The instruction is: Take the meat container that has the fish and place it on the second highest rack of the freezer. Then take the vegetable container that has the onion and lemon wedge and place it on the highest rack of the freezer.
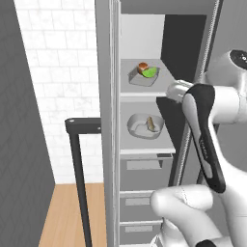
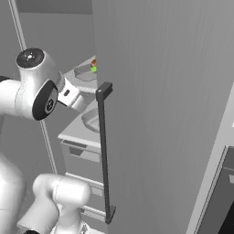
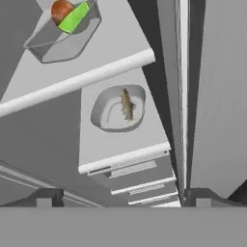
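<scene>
Fingertips (image 3: 46,197) of the two-finger gripper (image 3: 123,200) stand wide apart at the bottom corners of the hand view, with nothing between them. Both containers lie ahead of the tips, toward the upper half of that view, well apart from them.

Tall narrow grey freezer (image 1: 144,144) stands open, its door with the long dark vertical bar handle (image 2: 104,151) swung aside. On the flat light-grey highest rack (image 1: 164,83), upper centre of the left base view, sits the angular grey vegetable container (image 1: 143,77) holding the small brown-orange onion (image 1: 143,67) and lime-green lemon wedge (image 1: 150,72), touching. On the second rack (image 1: 164,142), just below, sits the rounded pale meat container (image 1: 144,126) with the slender olive-brown fish (image 1: 150,123), long axis running front to back.

Judgement: both placements appear done; only withdrawal remains.
</scene>
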